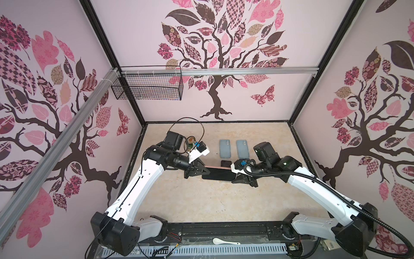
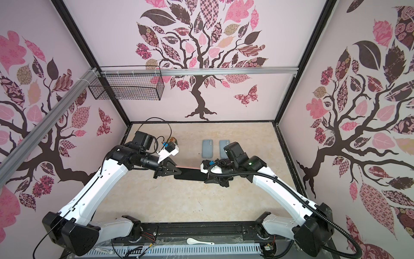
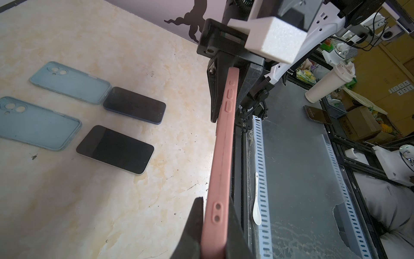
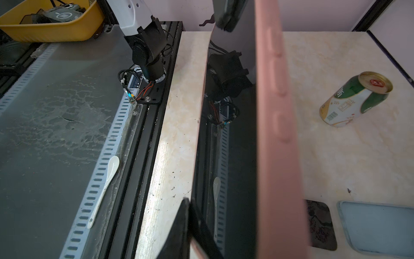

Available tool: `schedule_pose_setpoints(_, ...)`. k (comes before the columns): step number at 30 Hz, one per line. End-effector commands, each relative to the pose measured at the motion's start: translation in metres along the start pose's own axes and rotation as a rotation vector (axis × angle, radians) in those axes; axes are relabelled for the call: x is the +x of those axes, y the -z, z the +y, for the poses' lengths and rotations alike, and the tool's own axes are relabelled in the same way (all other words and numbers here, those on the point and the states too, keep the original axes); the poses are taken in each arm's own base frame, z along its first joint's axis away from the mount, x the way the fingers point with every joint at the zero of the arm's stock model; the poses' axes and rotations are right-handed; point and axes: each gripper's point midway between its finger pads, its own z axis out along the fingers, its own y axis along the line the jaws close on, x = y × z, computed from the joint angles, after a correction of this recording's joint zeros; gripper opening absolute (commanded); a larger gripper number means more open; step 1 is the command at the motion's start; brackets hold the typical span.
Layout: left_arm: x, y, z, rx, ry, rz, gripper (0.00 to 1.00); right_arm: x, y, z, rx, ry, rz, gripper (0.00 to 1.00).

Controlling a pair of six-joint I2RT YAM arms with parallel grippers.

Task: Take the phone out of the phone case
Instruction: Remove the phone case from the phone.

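Clamping the phone (image 1: 216, 174) endwise, left pincer (image 1: 205, 172) and right pincer (image 1: 234, 177) hang near blue cases (image 1: 224, 149).

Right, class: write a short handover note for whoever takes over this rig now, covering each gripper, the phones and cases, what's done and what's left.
Left gripper: jaws shut on one end of the pink case.
Right gripper: jaws shut on the other end.
The case is held on edge between them, above the table, with the phone inside.
Done: blue cases lie empty, bare phones at their ends.
Left: get the phone out of the pink case.
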Motion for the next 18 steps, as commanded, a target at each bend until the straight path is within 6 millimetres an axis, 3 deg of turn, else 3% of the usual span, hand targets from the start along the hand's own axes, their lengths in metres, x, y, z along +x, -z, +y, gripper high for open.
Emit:
schedule_pose_setpoints(1, -0.014, 0.007, 0.043, -0.123, 0.032, -0.015, 0.00, -0.057, 0.013, 0.036, -0.072, 0.247, -0.176, 0.00)
schedule_pose_setpoints(18, 0.001, -0.010, 0.075, -0.099, 0.150, 0.086, 0.00, -0.096, 0.018, 0.054, -0.075, 0.369, -0.277, 0.00)
